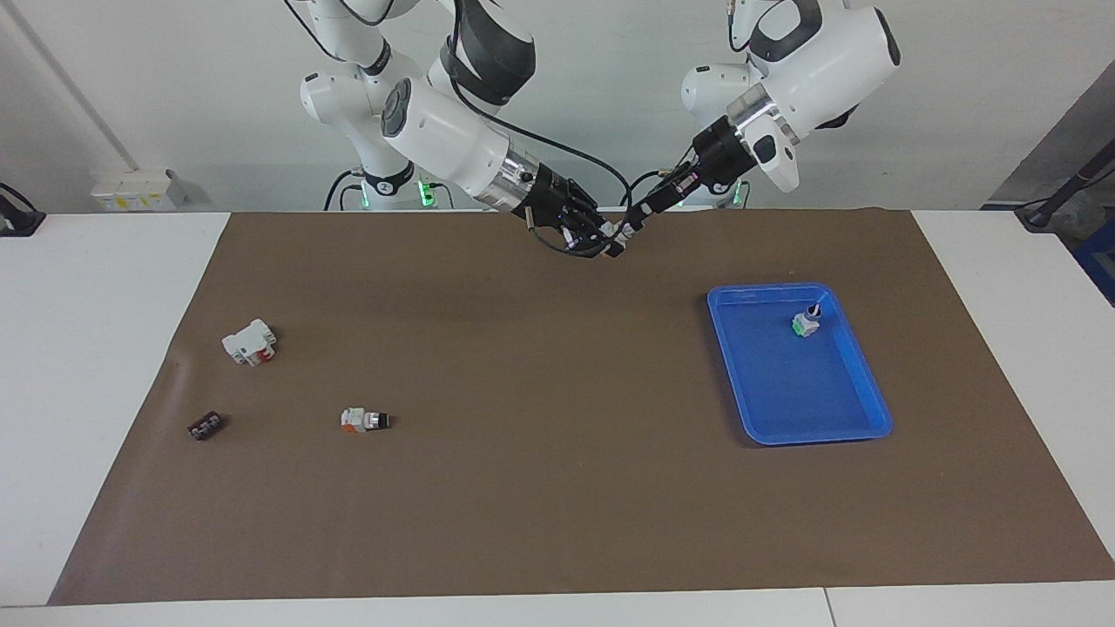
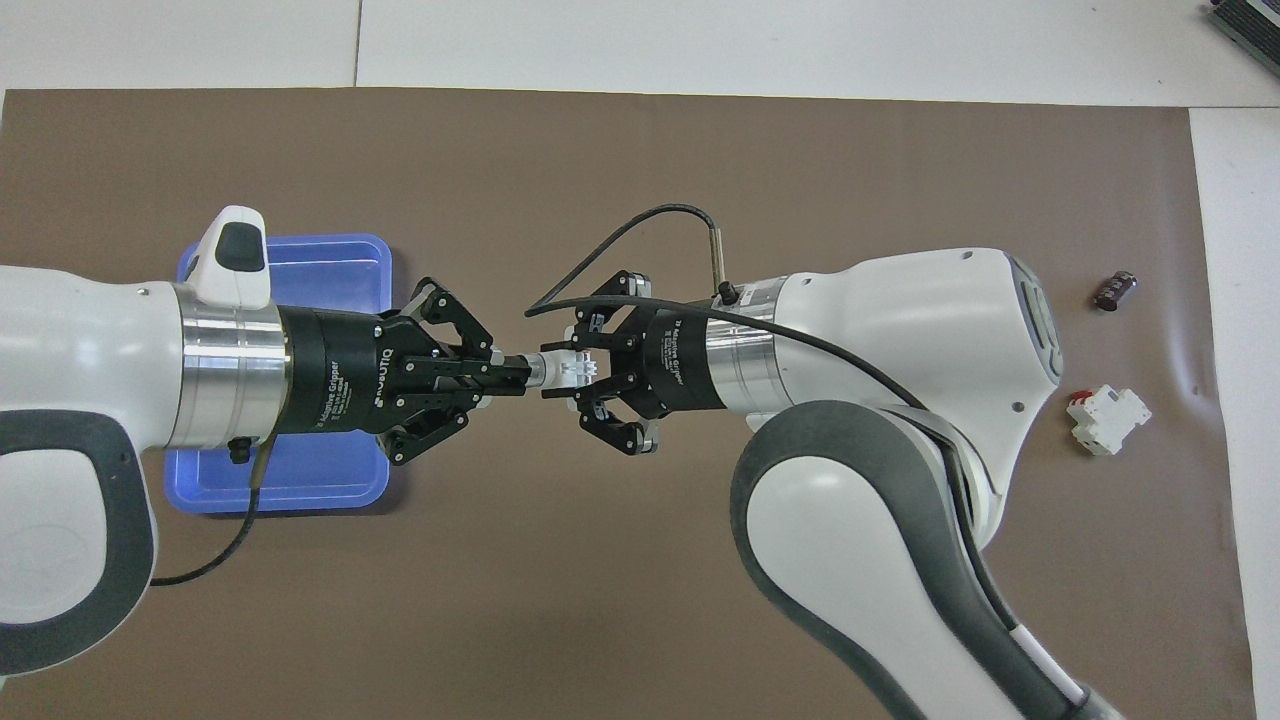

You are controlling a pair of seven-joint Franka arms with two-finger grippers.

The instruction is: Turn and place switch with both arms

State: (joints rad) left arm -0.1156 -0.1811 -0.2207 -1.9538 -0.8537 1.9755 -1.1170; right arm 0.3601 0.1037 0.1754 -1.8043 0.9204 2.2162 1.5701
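Observation:
The switch [image 2: 562, 370] is held in the air between my two grippers, over the middle of the brown mat toward the robots' edge; it also shows in the facing view [image 1: 624, 231]. My left gripper [image 2: 520, 375] [image 1: 633, 224] is shut on its black-and-silver knob end. My right gripper [image 2: 578, 372] [image 1: 611, 239] is closed around its white body. The two grippers face each other tip to tip. A second switch [image 1: 806, 324] stands in the blue tray [image 1: 797, 409]. A third switch [image 1: 363, 421] lies on the mat toward the right arm's end.
The blue tray [image 2: 300, 485] sits toward the left arm's end, partly under the left arm. A larger white block with a red part [image 1: 249, 342] [image 2: 1107, 418] and a small flat black piece [image 1: 206, 426] [image 2: 1115, 290] lie toward the right arm's end.

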